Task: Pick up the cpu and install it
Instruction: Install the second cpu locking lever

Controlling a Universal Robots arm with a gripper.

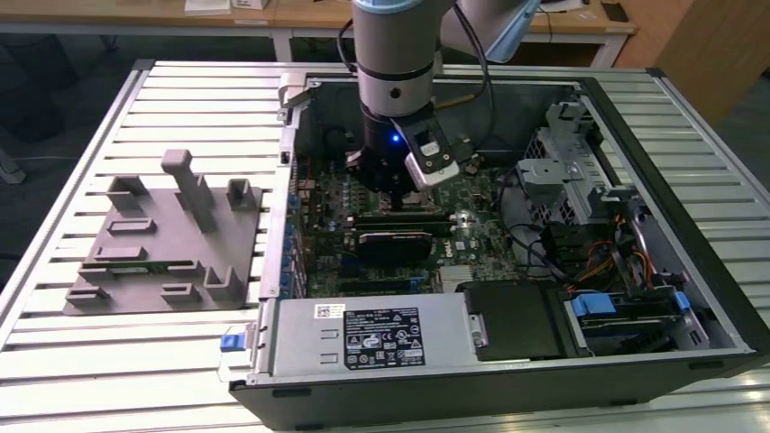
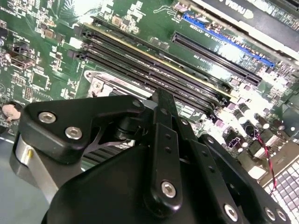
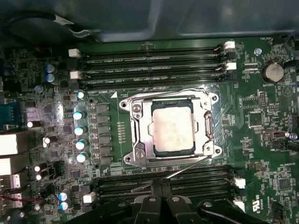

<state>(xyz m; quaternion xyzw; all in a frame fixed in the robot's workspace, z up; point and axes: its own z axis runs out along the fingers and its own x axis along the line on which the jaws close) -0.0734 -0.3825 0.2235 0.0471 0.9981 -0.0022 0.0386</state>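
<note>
Hovering inside the open computer case [image 1: 673, 225], gripper [image 3: 161, 193] low over the green board [image 3: 261, 154], fingers pressed together, holding nothing. Resting already in the metal socket frame [image 3: 135, 140]: the cpu [image 3: 173, 128].

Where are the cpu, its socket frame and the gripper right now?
cpu [image 3: 172, 130]: first wrist view, middle of its silver top, seated in the socket.
socket frame [image 3: 140, 140]: first wrist view, metal bracket beside the cpu.
gripper [image 3: 161, 185]: first wrist view, at the fingertips, over the memory slots beside the socket.
</note>
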